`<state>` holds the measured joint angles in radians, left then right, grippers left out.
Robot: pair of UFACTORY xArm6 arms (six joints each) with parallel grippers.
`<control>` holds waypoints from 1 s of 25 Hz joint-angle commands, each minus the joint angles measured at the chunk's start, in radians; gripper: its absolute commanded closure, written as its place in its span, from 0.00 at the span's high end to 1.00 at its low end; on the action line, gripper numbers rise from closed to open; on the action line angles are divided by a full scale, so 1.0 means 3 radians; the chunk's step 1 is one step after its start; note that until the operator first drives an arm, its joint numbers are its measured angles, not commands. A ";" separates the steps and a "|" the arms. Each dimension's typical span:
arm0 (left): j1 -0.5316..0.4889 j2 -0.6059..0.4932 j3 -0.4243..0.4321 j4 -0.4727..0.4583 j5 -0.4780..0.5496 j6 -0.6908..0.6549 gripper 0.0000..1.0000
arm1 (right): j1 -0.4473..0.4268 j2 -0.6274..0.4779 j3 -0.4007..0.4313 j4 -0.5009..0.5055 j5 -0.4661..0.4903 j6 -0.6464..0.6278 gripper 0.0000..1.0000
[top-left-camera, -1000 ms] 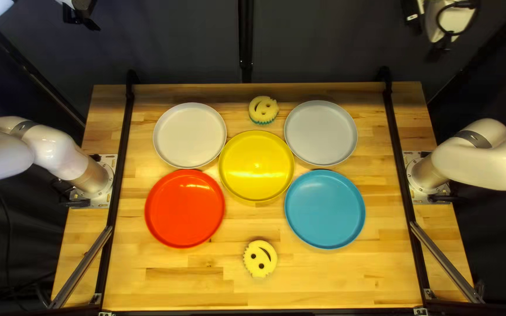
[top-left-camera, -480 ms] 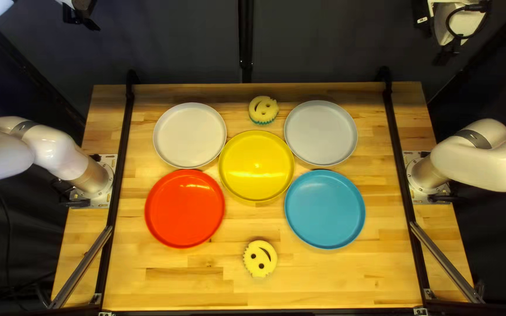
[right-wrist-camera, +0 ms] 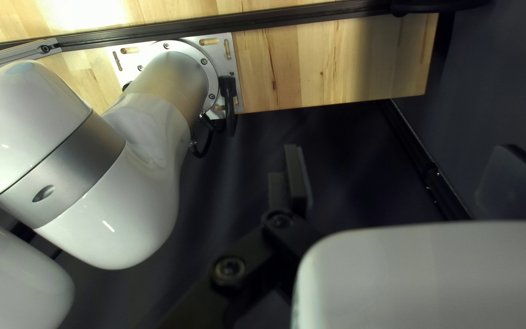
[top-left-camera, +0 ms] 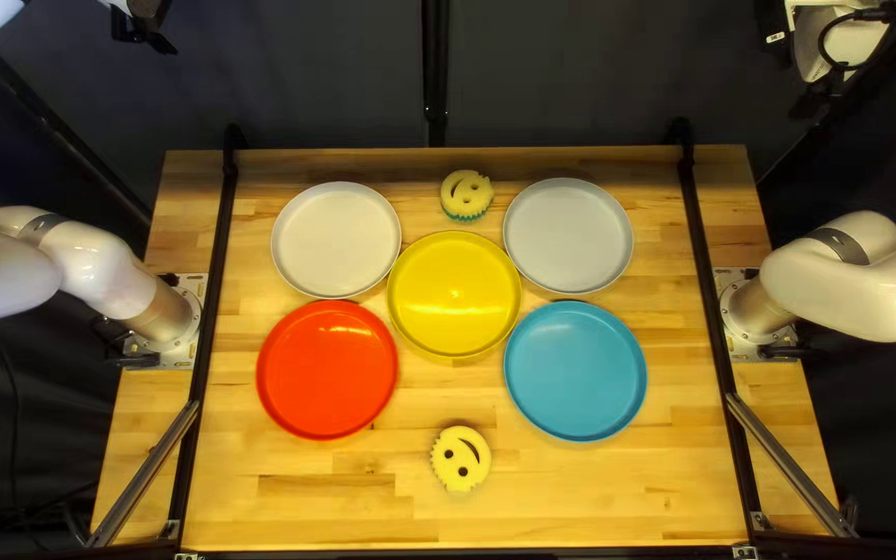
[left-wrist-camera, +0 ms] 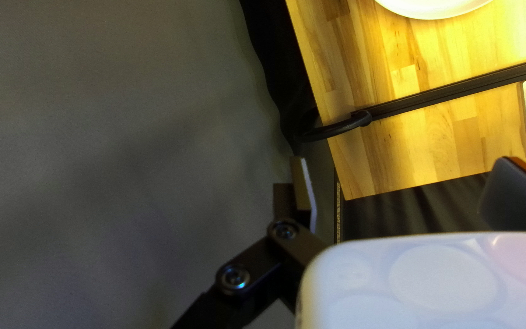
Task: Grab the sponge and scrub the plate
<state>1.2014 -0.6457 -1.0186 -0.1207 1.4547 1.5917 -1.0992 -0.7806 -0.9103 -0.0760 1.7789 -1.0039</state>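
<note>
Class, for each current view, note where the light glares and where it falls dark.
Top left view: a glare streak across the yellow plate, a smaller one on the red plate, the curtain dim; left wrist view: table partly washed out; right wrist view: highlights on my right arm, darkness beyond the table.

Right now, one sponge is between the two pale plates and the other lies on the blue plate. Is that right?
Not quite: the top left view shows the other sponge on the wooden table, closer to its near edge than the blue plate is. The first sponge is indeed between the two pale plates.
</note>
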 commanded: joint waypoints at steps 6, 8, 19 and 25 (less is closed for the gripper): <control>0.0000 0.0000 0.0000 0.0000 0.0000 0.0000 1.00 | 0.0000 0.0000 0.0000 0.0000 0.0000 0.0000 1.00; 0.0000 0.0000 0.0000 0.0000 0.0000 0.0000 1.00 | 0.0000 0.0000 0.0000 0.0000 0.0000 0.0000 1.00; -0.0181 -0.0101 0.0189 -0.0011 -0.0112 -0.0145 1.00 | 0.0000 0.0000 0.0000 0.0000 0.0000 0.0000 1.00; -0.1114 -0.0491 0.0794 0.0029 -0.0503 -0.0791 1.00 | 0.0000 0.0000 0.0000 0.0000 0.0000 0.0000 1.00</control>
<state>0.9872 -0.7304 -0.8627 -0.1182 1.3701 1.4508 -1.0992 -0.7807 -0.9103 -0.0760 1.7789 -1.0039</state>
